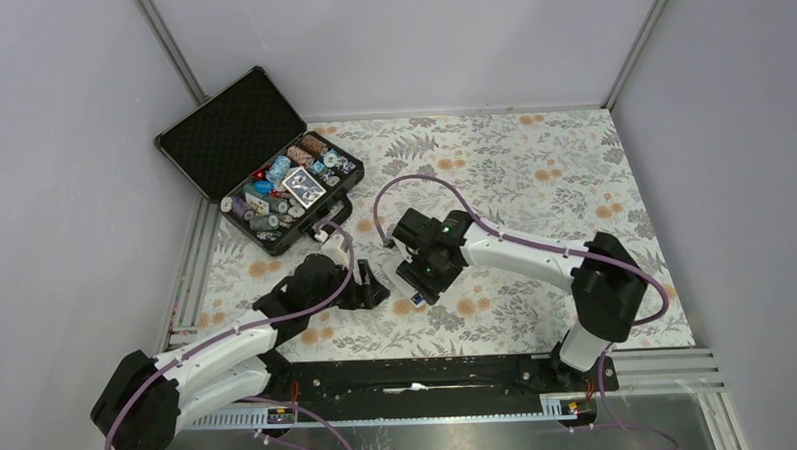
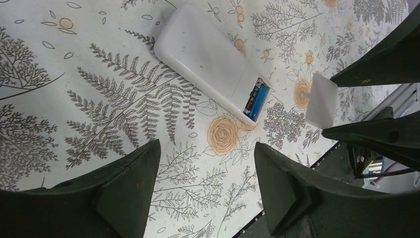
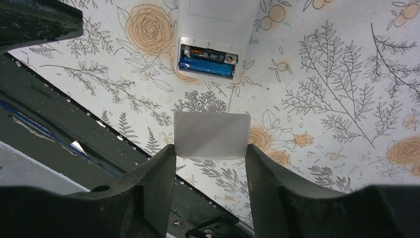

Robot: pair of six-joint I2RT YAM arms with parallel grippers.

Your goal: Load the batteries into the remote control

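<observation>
White rectangular remote control [image 3: 216,20], upper centre, holds both thin cylindrical batteries [image 3: 205,66]; right gripper [image 3: 209,149] grasps white flat cover [image 3: 210,133]; left gripper [image 2: 207,145] released.

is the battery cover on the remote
No, the compartment of the remote control is open with both batteries showing, and the white cover sits apart from it, at the right hand.

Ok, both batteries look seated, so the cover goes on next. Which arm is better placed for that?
Right. The right gripper holds the battery cover just short of the remote control's open bay, where the batteries lie. The left gripper is open and empty.
</observation>
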